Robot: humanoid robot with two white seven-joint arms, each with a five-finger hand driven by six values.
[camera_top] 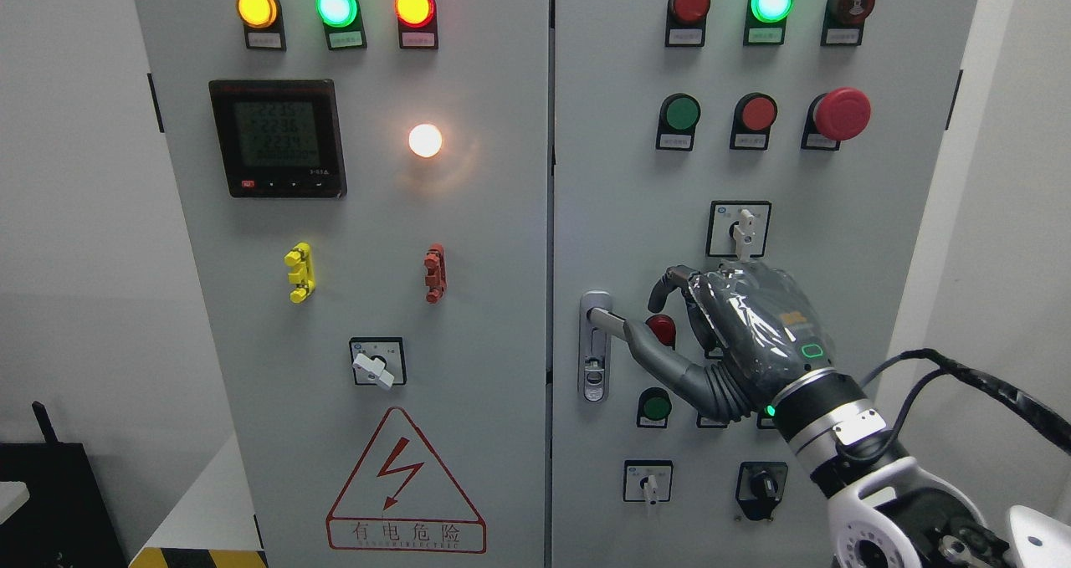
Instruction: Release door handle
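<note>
Head view, nearest item: right hand (736, 334), arm entering from the lower right corner, wrapped in clear film, a black cable looping off the forearm. Thumb (661, 355) lies along the lever of the door handle (604, 321), tip touching or just short of it; the other fingers (669, 288) curl above the lever without closing round it. Judged loosely curled, not clamped on anything, though contact at the thumb tip cannot be told for sure. Left hand not visible

Door handle: metal lever on a tall backplate with keyhole below, mounted at the left edge of the right cabinet door (753, 217), just beside the centre seam. Lever's long axis runs roughly horizontal, free end pointing right toward the hand; backplate's axis is vertical. Judged rigid, smooth, slippery, likely sprung; best taken across the lever's free end

Beyond, on the door face: red button (661, 327) partly hidden behind the fingers, green button (655, 404) below, rotary switch (740, 227) above, emergency stop (839, 114) toward the top right corner
</note>
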